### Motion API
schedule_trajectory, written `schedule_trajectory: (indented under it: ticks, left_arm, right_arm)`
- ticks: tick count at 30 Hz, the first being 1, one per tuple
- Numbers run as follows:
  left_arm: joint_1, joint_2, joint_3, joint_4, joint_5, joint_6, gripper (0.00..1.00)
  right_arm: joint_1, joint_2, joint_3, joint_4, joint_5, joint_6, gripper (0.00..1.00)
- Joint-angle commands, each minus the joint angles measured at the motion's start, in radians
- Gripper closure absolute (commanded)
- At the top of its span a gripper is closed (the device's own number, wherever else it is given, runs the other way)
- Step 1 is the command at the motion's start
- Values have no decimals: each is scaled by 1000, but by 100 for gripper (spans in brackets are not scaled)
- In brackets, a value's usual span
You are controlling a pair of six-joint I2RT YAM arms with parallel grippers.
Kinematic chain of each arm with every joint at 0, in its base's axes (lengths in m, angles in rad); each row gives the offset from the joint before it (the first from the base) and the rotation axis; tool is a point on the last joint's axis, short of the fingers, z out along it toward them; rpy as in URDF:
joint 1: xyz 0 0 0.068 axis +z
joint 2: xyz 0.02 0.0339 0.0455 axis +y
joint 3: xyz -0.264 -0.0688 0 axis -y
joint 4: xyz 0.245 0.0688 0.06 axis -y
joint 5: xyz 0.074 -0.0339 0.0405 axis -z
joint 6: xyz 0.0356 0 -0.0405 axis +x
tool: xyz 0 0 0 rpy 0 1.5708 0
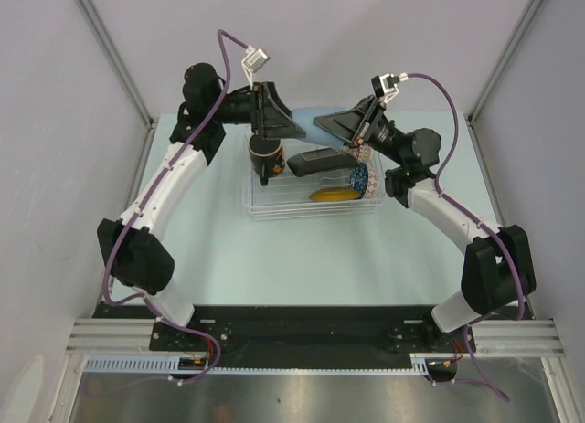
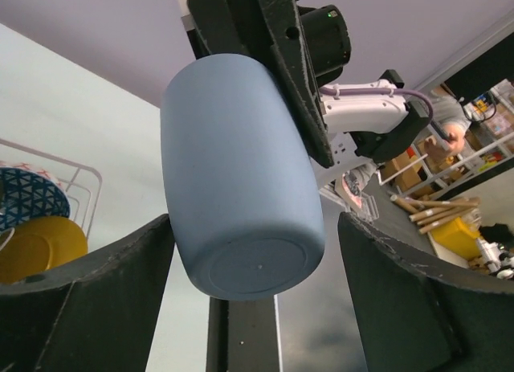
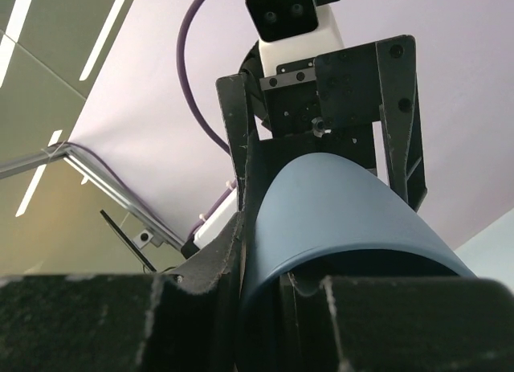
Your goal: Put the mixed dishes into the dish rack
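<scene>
Top external view, table (image 1: 274,268): you see a pale table with both arms reaching over its far part.
Dish rack (image 1: 283,204): a clear tray that sits on the table under the two grippers.
Left gripper (image 2: 255,227): its fingers are wide apart. The light blue cup sits between them, and there is a clear gap on one side.
Right gripper (image 3: 265,284): it is clamped on the light blue cup near the cup's open end. One finger lies along the outside wall.
Black plate (image 1: 315,160): it stands tilted in the middle of the rack.
Yellow saucer (image 1: 334,194): it is in the rack near the front wall, just beside the blue bowl.
Blue bowl (image 1: 359,176): it stands on its edge at the right end of the rack.
Dark cup (image 1: 264,156): it is at the left end of the rack.
Light blue cup (image 2: 241,187): it is up in the air above the back of the rack, lying on its side. Its flat bottom faces your left wrist camera.
</scene>
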Motion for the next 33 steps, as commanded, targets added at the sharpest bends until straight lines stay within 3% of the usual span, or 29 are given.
schedule_trajectory:
  ticks: [1,16,19,21,24,25,27,28,30,31,32,33]
  left_arm:
    - [-3,-26,8,188,25,-101,13]
    - [-73,6,8,65,-32,27,13]
    - [-89,17,25,36,-36,67,0]
    - [-90,19,33,25,-44,80,2]
    - [-90,23,60,-36,-64,126,26]
    - [-92,23,60,-44,-67,136,49]
    - [-90,19,65,-68,-84,155,66]
    - [-90,16,68,-70,-88,181,80]
    - [-89,12,80,-136,-99,205,87]
    - [-87,11,83,-144,-102,222,97]
    - [-87,11,88,-162,-104,227,100]
    - [-84,9,94,-168,-104,233,100]
  right_arm:
    - [13,6,23,90,12,19,100]
    - [20,20,23,105,37,21,100]
    - [26,24,23,110,32,19,100]
    - [27,21,23,108,30,21,100]
    - [28,18,22,104,23,16,100]
    - [27,17,17,104,24,14,100]
    - [26,14,12,102,23,16,100]
    - [26,12,8,102,21,16,100]
    - [26,9,3,102,21,18,100]
    - [26,8,0,101,18,18,99]
    - [23,6,-4,98,17,18,93]
    - [22,3,-6,91,15,18,80]
